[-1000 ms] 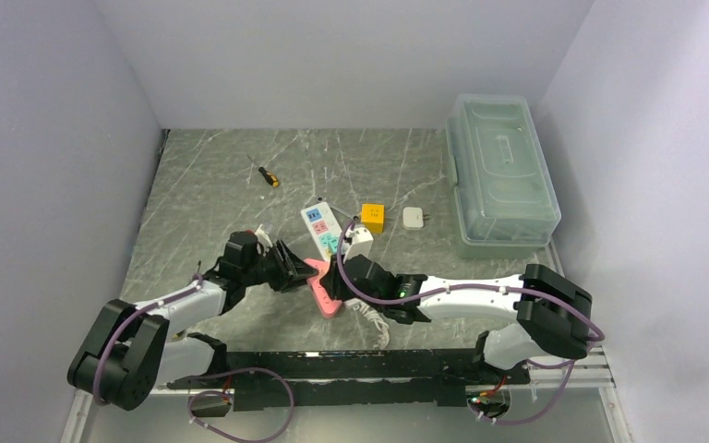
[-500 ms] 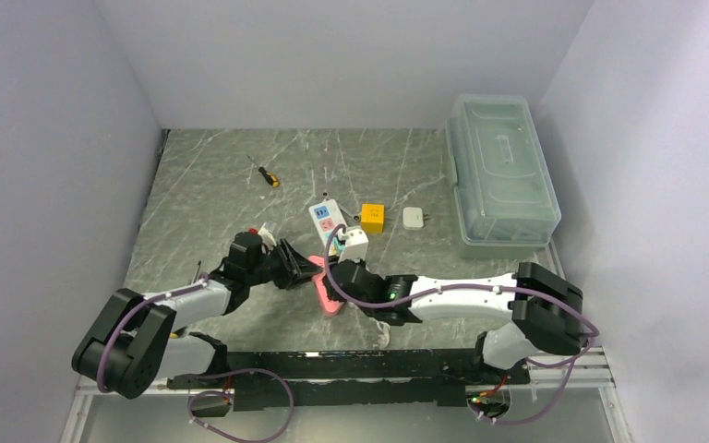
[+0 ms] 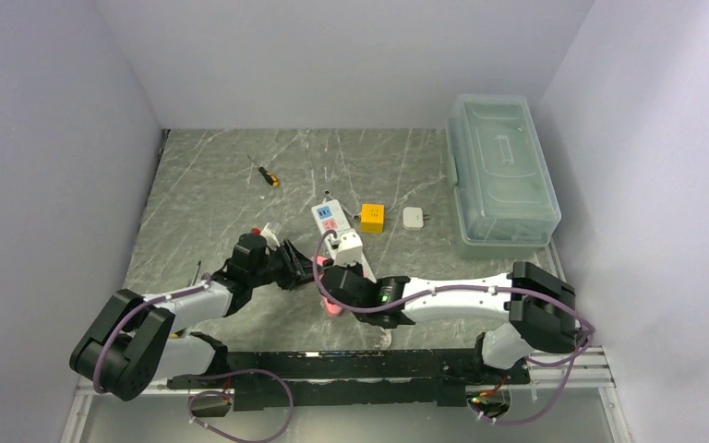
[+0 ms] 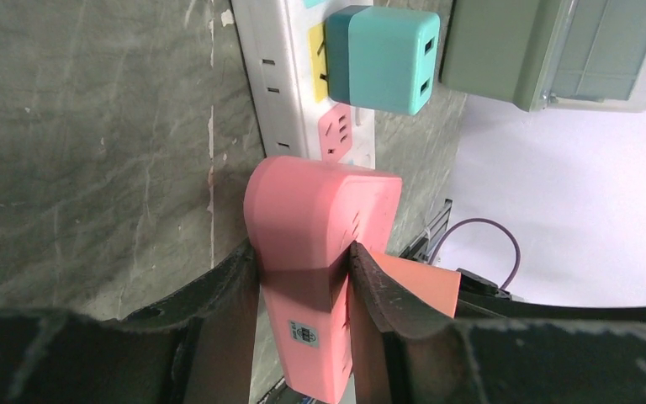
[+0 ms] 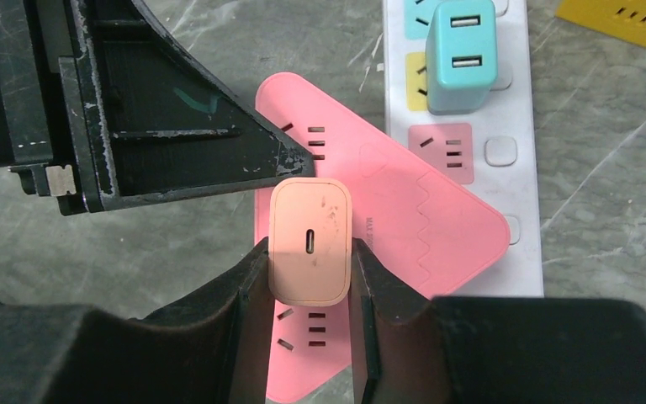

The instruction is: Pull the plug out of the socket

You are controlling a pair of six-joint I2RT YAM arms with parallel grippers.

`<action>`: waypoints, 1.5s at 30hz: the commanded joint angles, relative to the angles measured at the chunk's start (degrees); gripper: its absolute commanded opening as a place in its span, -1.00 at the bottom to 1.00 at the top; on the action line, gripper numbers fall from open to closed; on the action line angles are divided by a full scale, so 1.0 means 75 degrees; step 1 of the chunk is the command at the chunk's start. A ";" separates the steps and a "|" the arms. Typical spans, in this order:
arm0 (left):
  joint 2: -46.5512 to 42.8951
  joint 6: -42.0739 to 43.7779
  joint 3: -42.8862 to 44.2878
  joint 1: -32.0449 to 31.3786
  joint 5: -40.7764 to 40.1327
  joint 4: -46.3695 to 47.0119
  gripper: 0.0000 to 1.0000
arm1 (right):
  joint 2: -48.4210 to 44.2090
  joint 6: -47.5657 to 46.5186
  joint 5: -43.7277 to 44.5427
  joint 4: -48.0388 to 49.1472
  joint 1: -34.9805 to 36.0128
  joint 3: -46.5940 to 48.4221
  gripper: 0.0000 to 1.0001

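The white power strip [image 3: 330,220] lies mid-table with a teal charger [image 4: 383,59] plugged into it. A pink triangular outlet block [image 4: 320,219] rests across its near end. My left gripper [image 4: 303,269] is shut on the edge of that pink block. My right gripper [image 5: 310,252] is shut on a peach charger plug [image 5: 310,240] standing on the pink block's face [image 5: 420,219]. The fingers hide whether its prongs are still seated. In the top view the two grippers meet at the pink block [image 3: 331,307].
A yellow block [image 3: 373,218] and a small white adapter [image 3: 414,218] lie just right of the strip. A screwdriver [image 3: 265,174] lies farther back left. A clear lidded box [image 3: 500,171] stands along the right wall.
My right gripper is still over the pink block, close against the left gripper. The power strip has shifted slightly and more of it is covered.
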 commanded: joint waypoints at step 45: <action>0.0234 0.0750 0.0540 -0.0274 -0.0777 -0.1097 -0.98 | -0.0763 -0.0136 -0.0616 0.0309 -0.0305 -0.0095 -1.00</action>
